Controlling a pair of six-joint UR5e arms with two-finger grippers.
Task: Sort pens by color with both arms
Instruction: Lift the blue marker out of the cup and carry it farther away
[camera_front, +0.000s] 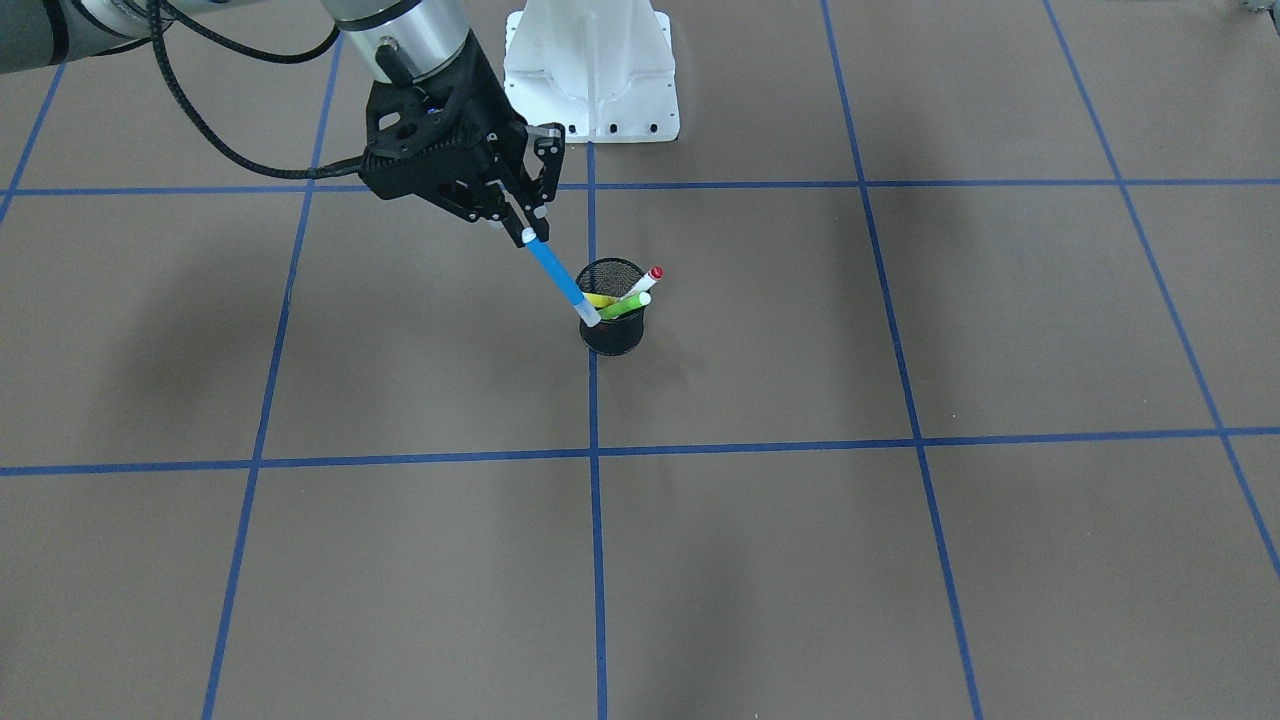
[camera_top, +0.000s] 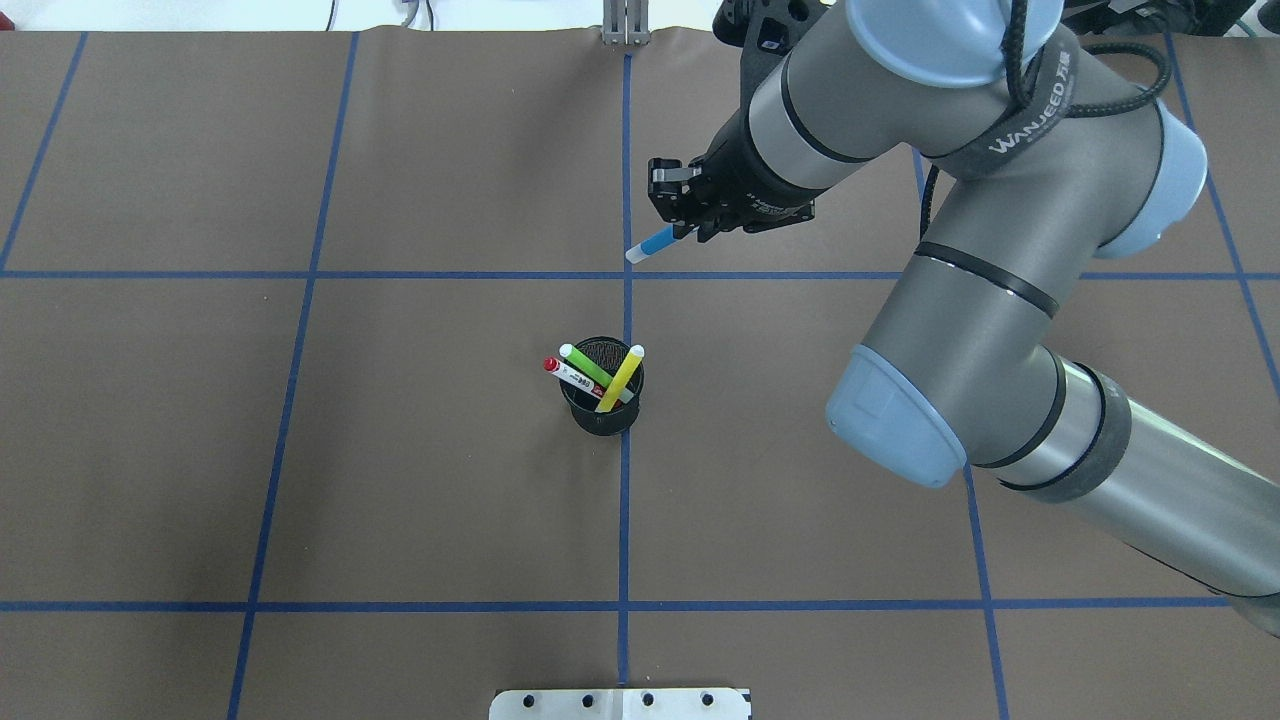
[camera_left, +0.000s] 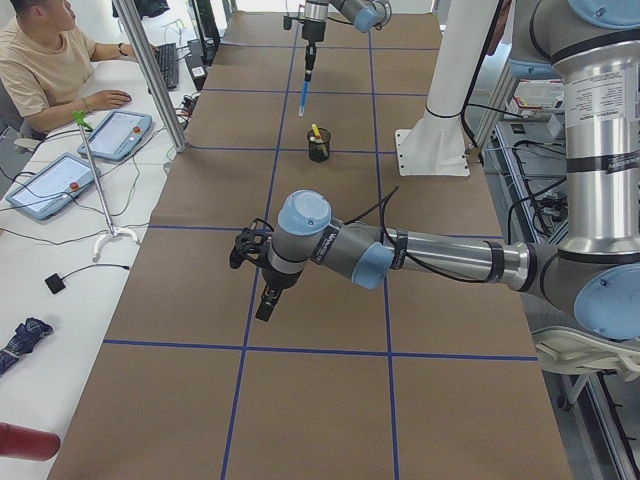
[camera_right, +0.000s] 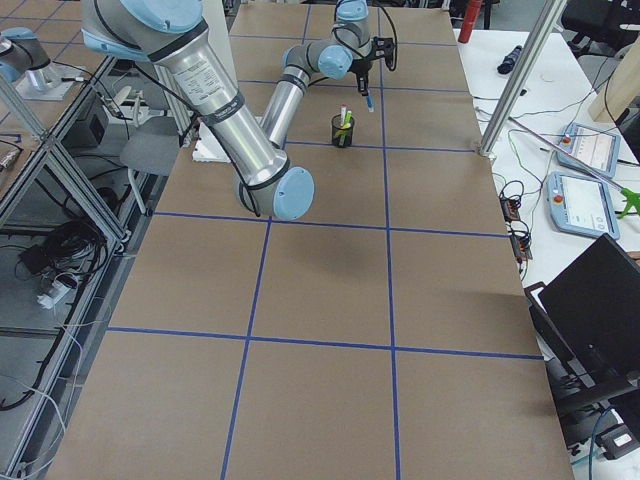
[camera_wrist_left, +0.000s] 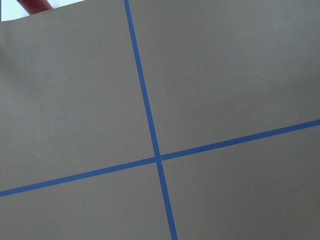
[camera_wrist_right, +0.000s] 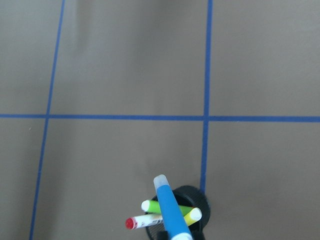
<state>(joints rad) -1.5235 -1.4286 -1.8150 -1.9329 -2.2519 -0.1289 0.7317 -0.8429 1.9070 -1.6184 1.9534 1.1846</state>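
My right gripper (camera_front: 527, 230) is shut on the top end of the blue pen (camera_front: 560, 280), which hangs tilted in the air. Its lower end points toward the black mesh cup (camera_front: 612, 340). In the overhead view the blue pen (camera_top: 652, 243) shows clear of the cup (camera_top: 600, 415). In that cup stand the green pen (camera_top: 585, 366), the yellow pen (camera_top: 622, 378) and the red-capped white marker (camera_top: 565, 373). My left gripper (camera_left: 268, 300) hovers high over bare table, far from the cup, and shows only in the exterior left view. I cannot tell whether it is open or shut.
The white pedestal base (camera_front: 590, 70) stands behind the cup. Blue tape lines (camera_top: 625, 500) cross the brown table. A person (camera_left: 40, 60) sits at a side desk with tablets (camera_left: 110, 135), beside metal posts (camera_left: 160, 80).
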